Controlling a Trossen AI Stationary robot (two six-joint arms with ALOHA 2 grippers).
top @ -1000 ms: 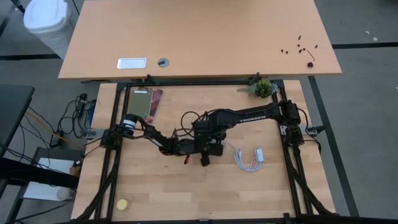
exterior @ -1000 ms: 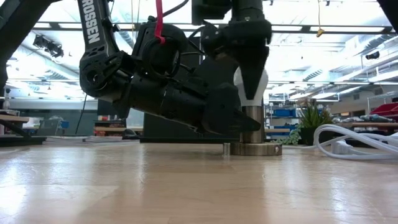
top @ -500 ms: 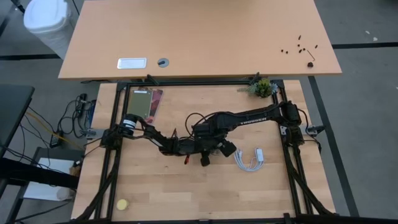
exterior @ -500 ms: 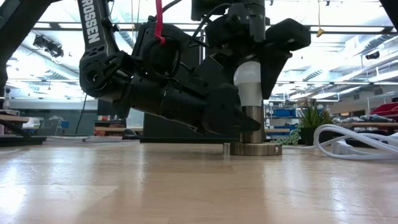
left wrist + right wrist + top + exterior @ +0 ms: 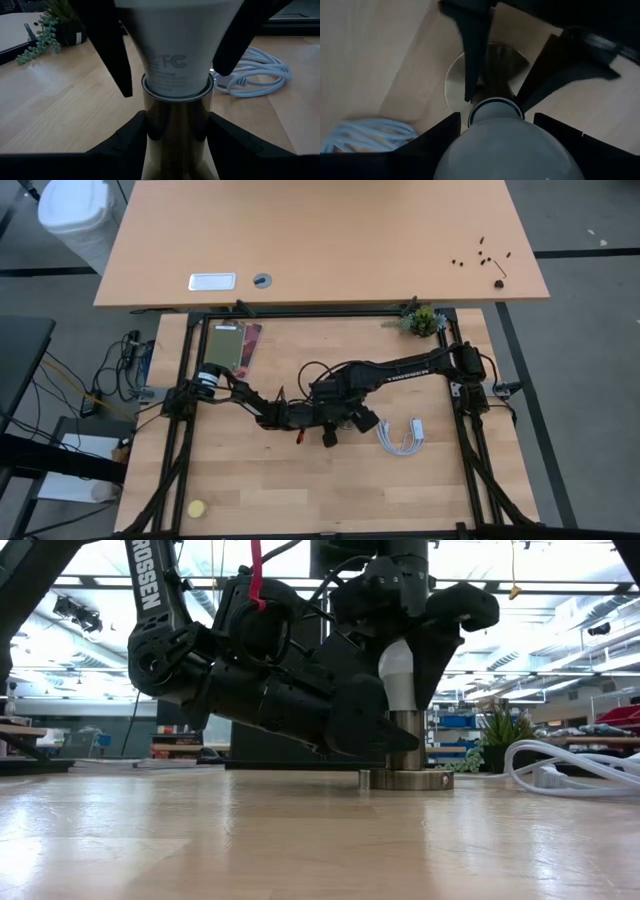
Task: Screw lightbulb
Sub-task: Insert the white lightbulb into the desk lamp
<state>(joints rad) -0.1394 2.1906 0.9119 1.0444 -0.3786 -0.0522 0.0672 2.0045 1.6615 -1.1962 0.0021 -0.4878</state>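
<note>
- At mid-bench point(image 5: 200, 840), left end effector point(image 5: 176, 131) clamps the brass socket point(image 5: 177, 125) steady.
- Right end effector point(image 5: 495, 125) straddles the lightbulb point(image 5: 398, 675), fingers spread, not visibly touching.
- Screwing underway, I'd say; next: pinch and twist.

Both arms are matte black, built of blocky jointed housings; the left arm point(image 5: 250, 670) carries white "TROSSEN" lettering down one link and a red cable looping over its wrist, beside thin black cables, and the right arm point(image 5: 400, 368) shows the same white lettering along its long link, ending in flat, tapering black fingers point(image 5: 472, 45)
</note>
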